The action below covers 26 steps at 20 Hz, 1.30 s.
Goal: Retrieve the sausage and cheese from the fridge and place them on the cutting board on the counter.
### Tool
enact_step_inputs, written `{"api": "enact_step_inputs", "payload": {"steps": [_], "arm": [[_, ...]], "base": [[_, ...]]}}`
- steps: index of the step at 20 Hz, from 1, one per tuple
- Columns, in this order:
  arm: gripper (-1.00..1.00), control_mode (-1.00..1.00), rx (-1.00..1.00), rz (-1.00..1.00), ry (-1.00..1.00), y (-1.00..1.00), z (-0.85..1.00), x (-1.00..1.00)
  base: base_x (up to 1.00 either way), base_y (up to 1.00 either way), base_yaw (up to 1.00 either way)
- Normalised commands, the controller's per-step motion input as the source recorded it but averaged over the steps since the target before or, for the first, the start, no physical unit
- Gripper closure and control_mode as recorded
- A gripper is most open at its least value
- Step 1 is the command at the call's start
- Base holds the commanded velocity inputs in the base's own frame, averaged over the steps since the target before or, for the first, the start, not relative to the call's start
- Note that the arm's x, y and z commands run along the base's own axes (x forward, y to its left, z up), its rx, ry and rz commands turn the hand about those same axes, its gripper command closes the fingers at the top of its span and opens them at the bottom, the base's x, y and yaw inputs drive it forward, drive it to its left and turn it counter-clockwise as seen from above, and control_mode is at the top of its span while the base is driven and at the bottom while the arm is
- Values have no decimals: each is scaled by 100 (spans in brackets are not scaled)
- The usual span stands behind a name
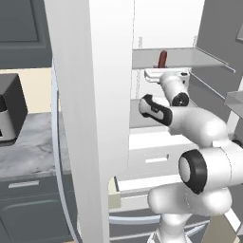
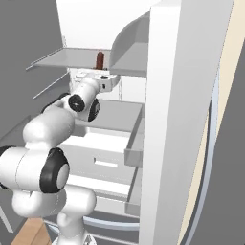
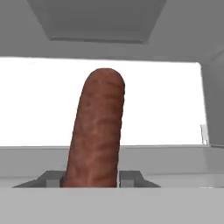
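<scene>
The reddish-brown sausage (image 3: 98,131) stands upright between my dark fingertips (image 3: 131,177). My gripper (image 1: 162,69) is inside the open fridge (image 1: 90,118), shut on the sausage's (image 1: 163,58) lower end, by the front edge of a grey shelf (image 1: 194,57). In the right base view, the sausage (image 2: 100,59) rises from the gripper (image 2: 101,72) against the grey shelf. The cheese and the cutting board are out of view.
The open fridge door (image 2: 186,119) stands close beside the arm. White drawers (image 1: 152,156) lie below the hand. Left of the fridge runs the marble counter (image 1: 28,147) with a dark appliance (image 1: 9,111). A second door's shelves (image 1: 237,99) are on the right.
</scene>
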Motion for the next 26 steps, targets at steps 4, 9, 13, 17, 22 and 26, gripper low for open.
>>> {"api": "enact_step_inputs", "payload": {"steps": [4,9,13,17,22,26], "arm": [[100,-100,0,0,73,13,33,-42],[100,-100,0,2,48,7,21,-68],[100,-100,0,1,30,12,4,-71],[100,-100,0,0,32,20,-19,-61],[100,-100,1,0,11,9,-56,-64],[100,-100,2,0,11,0,-61,-58]], "base": [[0,0,0],[0,0,0],[0,0,0],[0,0,0],[0,0,0],[0,0,0]]}}
